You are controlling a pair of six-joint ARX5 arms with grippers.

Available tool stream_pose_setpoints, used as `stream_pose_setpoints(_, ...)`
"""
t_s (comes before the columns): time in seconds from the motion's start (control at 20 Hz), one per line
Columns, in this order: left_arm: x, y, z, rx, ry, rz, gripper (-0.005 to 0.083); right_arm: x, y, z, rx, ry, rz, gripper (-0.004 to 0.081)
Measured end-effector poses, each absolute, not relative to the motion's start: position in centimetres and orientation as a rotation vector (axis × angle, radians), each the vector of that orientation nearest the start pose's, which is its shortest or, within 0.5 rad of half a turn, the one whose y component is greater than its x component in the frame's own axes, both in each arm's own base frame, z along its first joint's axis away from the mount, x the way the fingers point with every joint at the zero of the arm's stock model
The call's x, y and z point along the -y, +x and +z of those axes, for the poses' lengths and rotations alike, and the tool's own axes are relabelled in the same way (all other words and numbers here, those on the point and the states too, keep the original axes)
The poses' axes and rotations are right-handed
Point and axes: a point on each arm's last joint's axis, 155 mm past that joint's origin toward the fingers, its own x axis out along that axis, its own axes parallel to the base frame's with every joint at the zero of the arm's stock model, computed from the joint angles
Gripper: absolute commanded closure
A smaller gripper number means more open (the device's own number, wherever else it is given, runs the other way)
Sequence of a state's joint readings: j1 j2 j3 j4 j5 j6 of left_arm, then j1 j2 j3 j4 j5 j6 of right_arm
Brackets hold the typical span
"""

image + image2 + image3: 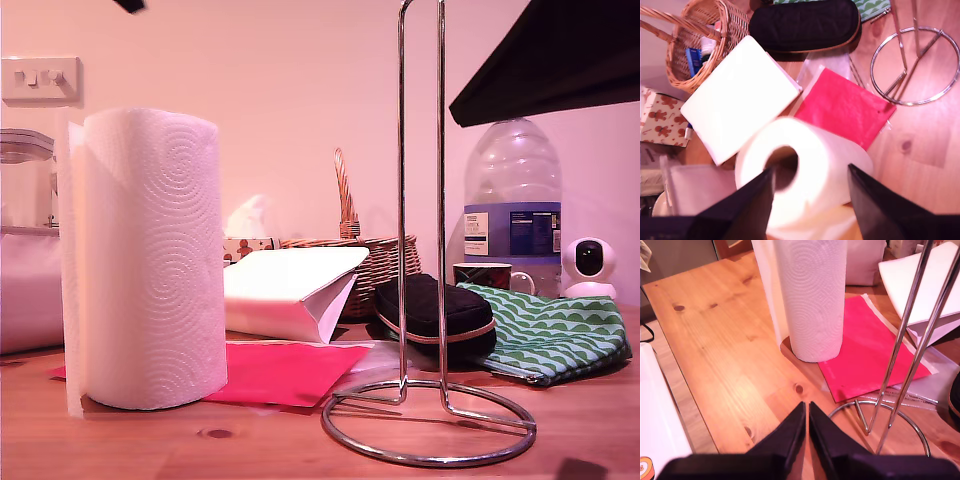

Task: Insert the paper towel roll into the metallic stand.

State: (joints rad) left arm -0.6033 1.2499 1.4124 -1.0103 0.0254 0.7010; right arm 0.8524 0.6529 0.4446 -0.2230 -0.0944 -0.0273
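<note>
Jaws of my first gripper point(810, 187) stand apart above the roll point(800, 172), looking down its hollow core. My second gripper point(807, 427) has its jaws together, low over the table point(725, 355), the stand point(895, 405) just beyond them. The exterior and second wrist views show roll point(150, 260) and stand point(425, 300) upright, apart.

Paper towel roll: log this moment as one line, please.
paper towel roll: upright on table, not gripped | metallic stand: empty | first end effector: open above roll | second end effector: shut, holding nothing
</note>
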Motion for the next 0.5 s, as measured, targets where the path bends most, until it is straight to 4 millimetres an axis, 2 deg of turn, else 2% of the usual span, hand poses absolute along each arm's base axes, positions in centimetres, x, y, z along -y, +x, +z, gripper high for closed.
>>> stream_pose_setpoints(0.25, 19.2, 28.8, 21.9, -0.823, 0.803, -0.835, 0.0346, -22.7, 17.6, 16.0, -0.423, -0.223, 0.941, 0.0769)
stream_pose_setpoints(0.5, 19.2, 29.9, 22.0, -0.807, 0.785, -0.816, 0.0346, -22.7, 17.6, 15.9, -0.425, -0.225, 0.941, 0.0769)
